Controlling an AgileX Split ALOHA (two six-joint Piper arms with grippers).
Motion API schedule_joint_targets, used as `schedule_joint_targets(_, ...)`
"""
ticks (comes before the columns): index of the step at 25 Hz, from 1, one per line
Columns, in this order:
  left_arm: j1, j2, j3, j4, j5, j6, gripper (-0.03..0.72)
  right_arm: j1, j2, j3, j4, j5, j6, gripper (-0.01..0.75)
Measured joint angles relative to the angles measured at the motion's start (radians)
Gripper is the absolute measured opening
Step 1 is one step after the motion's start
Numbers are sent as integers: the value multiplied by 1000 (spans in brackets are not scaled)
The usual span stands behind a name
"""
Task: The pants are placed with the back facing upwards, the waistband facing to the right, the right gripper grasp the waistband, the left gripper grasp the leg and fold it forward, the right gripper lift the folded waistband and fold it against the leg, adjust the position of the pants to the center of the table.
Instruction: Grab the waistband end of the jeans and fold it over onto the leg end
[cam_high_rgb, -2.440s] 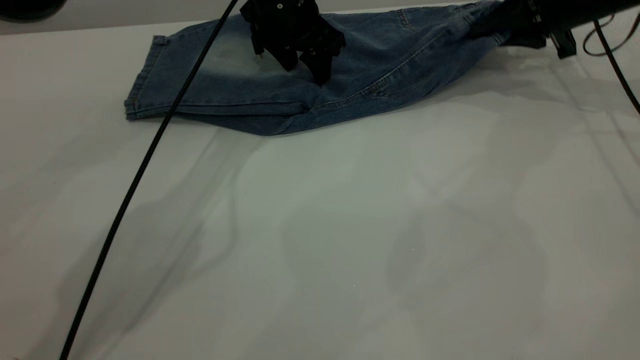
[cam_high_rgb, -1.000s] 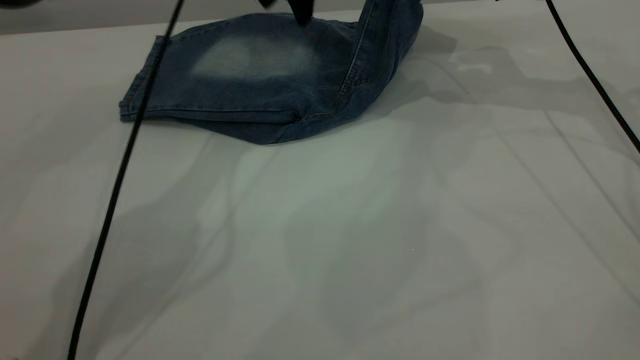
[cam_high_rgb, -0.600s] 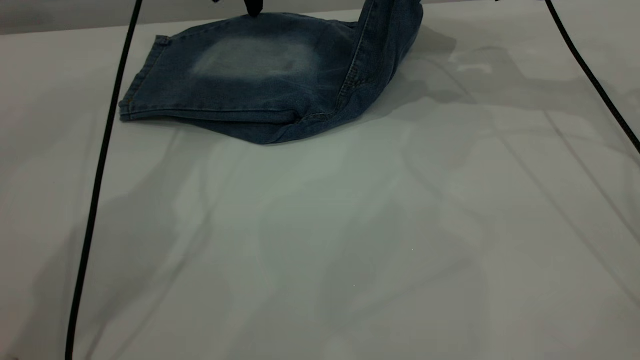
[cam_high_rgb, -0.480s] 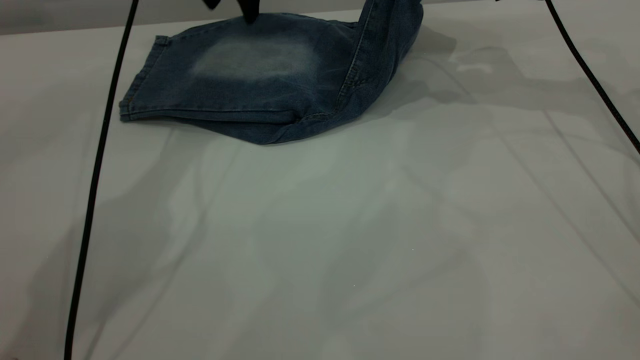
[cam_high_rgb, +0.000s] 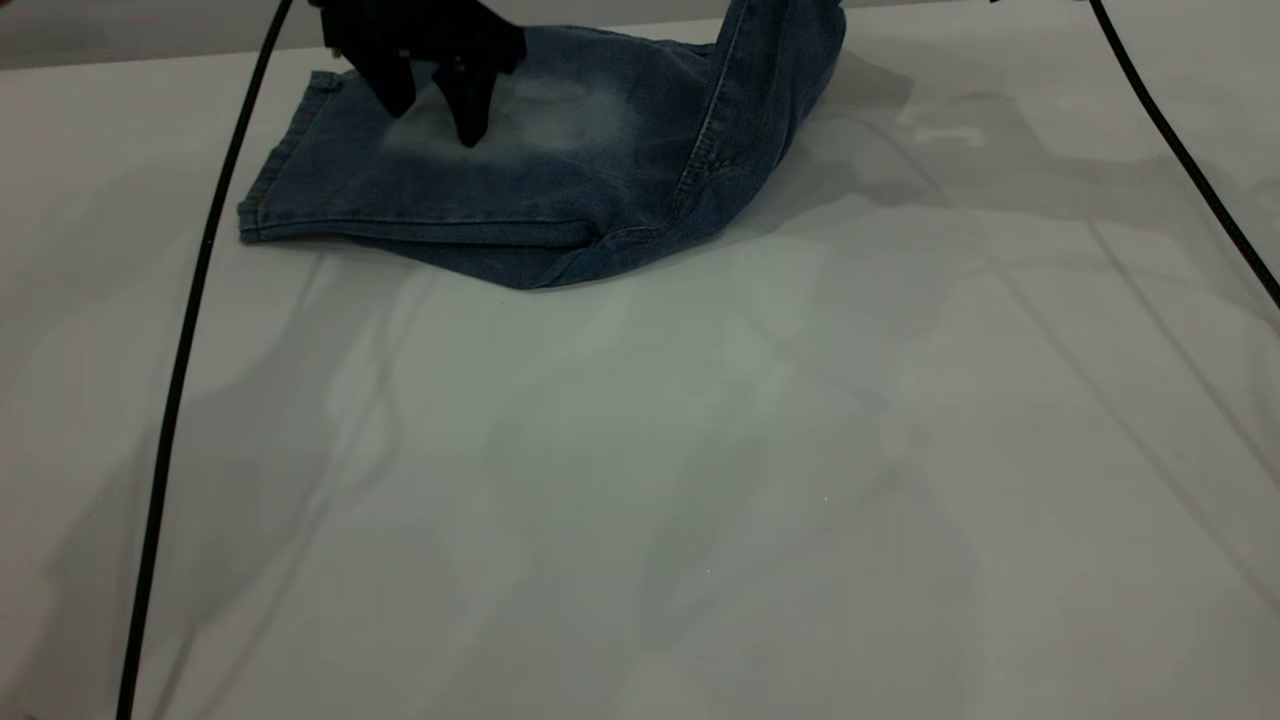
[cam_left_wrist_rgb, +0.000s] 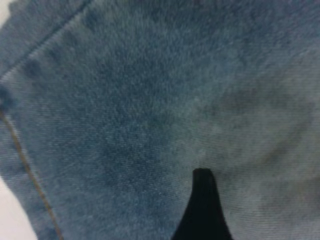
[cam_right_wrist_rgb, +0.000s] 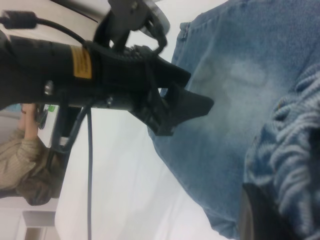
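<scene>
- My left gripper (cam_high_rgb: 432, 118) hangs low over the pants (cam_high_rgb: 520, 160), above the pale washed patch of the upper leg (cam_high_rgb: 450, 170), its two fingers spread apart and pointing down with nothing between them
- In my left wrist view one black fingertip (cam_left_wrist_rgb: 202, 210) shows over the denim; whether it touches the cloth I cannot tell
- The pants lie folded lengthwise at the far side of the table (cam_high_rgb: 700, 480), toward 11 o'clock from its middle, hems toward 9 o'clock and the lower layer peeking out along the near edge
- At the 3 o'clock end the denim rises steeply off the table and leaves the exterior view at the top
- My right gripper is out of that view; in my right wrist view the ruched waistband (cam_right_wrist_rgb: 292, 150) hangs right at one black finger (cam_right_wrist_rgb: 260, 215), yet whether that gripper pinches it I cannot tell
- That same view shows my left gripper (cam_right_wrist_rgb: 172, 107) from the side, fingers parted over the leg
- Two black cables (cam_high_rgb: 190, 330) cross the exterior view, one at each side
- A person's sleeve (cam_right_wrist_rgb: 27, 165) shows beyond the table
</scene>
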Motion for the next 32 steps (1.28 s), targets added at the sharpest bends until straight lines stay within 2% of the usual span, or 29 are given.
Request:
schedule_joint_targets(7,2,26,-1,1,-3,-1,517,7,0,0,14,13,0,89)
schedule_joint_targets(12,2,26,-1,1,-1,-2,517,52,-14,0,65,57,-11,90)
schedule_joint_targets(26,2,28,-1,3,3,-2,517,202,-63,0,122,51,-9,90)
schedule_joint_targets(32,2,26,-1,6,4,-2,517,213,-63,0,135,37,-15,90)
